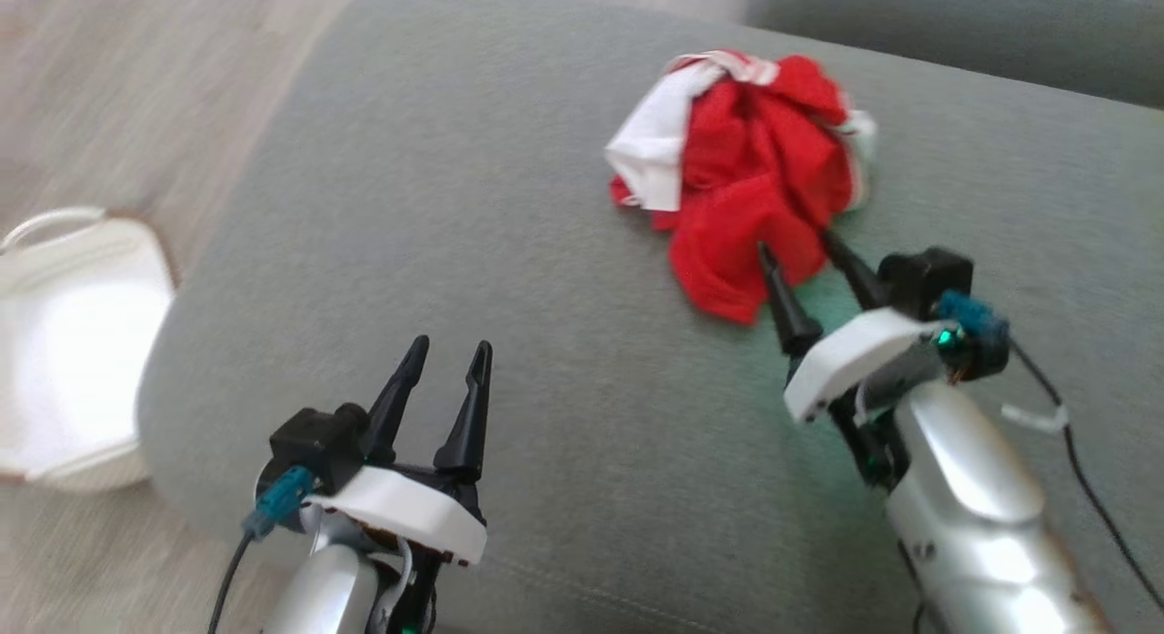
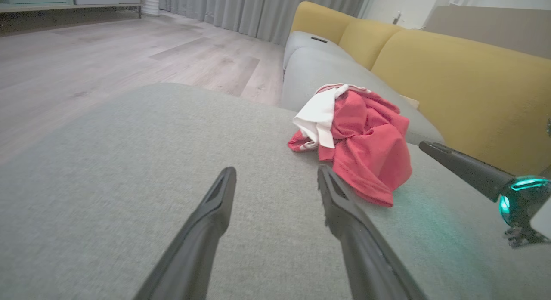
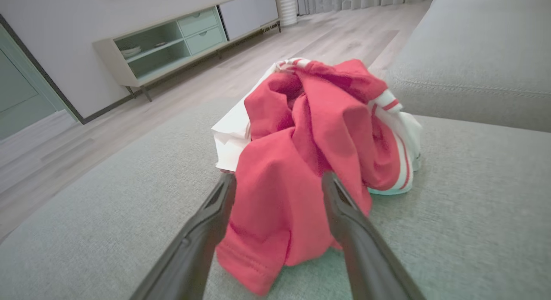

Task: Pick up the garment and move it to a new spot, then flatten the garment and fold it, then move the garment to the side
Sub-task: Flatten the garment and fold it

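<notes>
Red-and-white garment [image 1: 755, 179]: I see it bunched in a loose heap, mostly red cloth. A white panel lies on its left side in the head view, and striped trim shows at its far edge.
Where it lies: on the grey sofa seat [image 1: 546, 252], toward the far right part of the cushion and well away from the near edge.
Right gripper [image 1: 796, 243]: I read the jaws as spread wide, with nothing pinched. In its own wrist view the two dark fingers [image 3: 344, 214] stand on either side of the nearest red fold. I cannot tell whether the tips touch the cloth.
Left gripper [image 1: 452, 345]: jaws spread and holding nothing, over bare cushion. It is well apart from the garment, which sits ahead and to its right.
Backrest [image 2: 452, 85]: yellow, behind the heap in the left wrist view.
Floor [image 2: 107, 54]: pale wood boards beyond the cushion.
White tub [image 1: 73, 343]: on the floor, left of the sofa.
Sideboard [image 3: 181, 41]: pale green, against the far wall.
</notes>
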Robot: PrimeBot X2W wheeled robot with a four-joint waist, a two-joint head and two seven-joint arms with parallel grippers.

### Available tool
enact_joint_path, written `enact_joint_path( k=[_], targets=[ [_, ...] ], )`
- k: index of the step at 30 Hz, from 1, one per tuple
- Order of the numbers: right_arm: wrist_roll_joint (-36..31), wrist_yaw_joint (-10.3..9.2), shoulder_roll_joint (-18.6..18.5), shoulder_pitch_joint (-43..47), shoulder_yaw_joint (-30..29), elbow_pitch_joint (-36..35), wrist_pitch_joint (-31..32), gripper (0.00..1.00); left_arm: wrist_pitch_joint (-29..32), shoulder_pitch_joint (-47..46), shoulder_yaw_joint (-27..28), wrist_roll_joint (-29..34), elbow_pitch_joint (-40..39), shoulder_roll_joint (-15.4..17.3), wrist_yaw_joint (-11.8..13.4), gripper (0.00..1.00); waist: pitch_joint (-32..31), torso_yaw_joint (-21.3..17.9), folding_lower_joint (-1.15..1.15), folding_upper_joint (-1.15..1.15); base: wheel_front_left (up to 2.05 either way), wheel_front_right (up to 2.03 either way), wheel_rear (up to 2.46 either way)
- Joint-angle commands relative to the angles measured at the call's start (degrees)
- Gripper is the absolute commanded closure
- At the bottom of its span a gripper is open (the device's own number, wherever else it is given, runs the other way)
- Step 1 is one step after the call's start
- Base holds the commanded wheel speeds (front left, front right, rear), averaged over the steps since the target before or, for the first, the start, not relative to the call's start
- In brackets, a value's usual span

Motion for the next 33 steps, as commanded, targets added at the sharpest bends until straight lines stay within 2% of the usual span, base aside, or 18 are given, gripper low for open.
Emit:
enact_joint_path(
  k=[1, 10, 12, 19, 23, 27, 33],
  targets=[
    [-0.04, 0.25, 0.24, -2.54, 0.70, -0.92, -0.53, 0.00, -0.71, -2.47, 1.88, 0.20, -1.49, -0.02, -0.17, 0.00, 1.36, 2.36, -0.01, 0.00, 0.00, 0.00, 0.00],
    [-2.64, 0.25, 0.24, -11.52, -2.97, 13.64, -2.36, 0.00, -0.71, -3.29, 0.88, -0.60, -1.80, -0.32, -0.62, 0.00, 2.92, 6.06, -0.01, 0.00, 0.00, 0.00, 0.00],
    [-2.81, 0.25, 0.24, -12.76, -2.76, 15.99, -2.68, 1.00, -0.71, -3.38, 0.54, -0.97, -2.03, -0.33, -0.24, 0.00, 3.01, 6.21, -0.01, 0.00, 0.00, 0.00, 0.00],
    [0.67, 0.25, 0.24, -14.18, -1.00, 18.45, -7.14, 1.00, -0.71, -3.03, 0.71, -0.90, -1.73, -0.34, 0.35, 0.00, 1.33, 3.56, -0.01, 0.00, 0.00, 0.00, 0.00],
    [2.42, 0.25, 0.24, -13.38, -1.06, 17.13, -8.57, 1.00, -0.71, -2.46, 1.59, -0.41, -1.56, -0.34, 0.24, 0.00, -0.53, 0.04, -0.01, 0.00, 0.00, 0.00, 0.00],
    [2.60, 0.25, -0.02, -12.41, -3.50, 14.72, -9.08, 1.00, -0.71, -1.63, 1.91, -0.08, -1.56, -0.34, 0.11, 0.00, -2.79, -3.90, -0.01, 0.00, 0.00, 0.00, 0.00],
    [2.62, 0.25, -4.06, -9.01, -6.42, 10.55, -5.99, 1.00, -0.71, -0.47, 1.47, 0.01, -1.62, -0.34, 0.27, 0.00, -5.74, -7.87, -0.01, 0.00, 0.00, 0.00, 0.00]
  ],
)
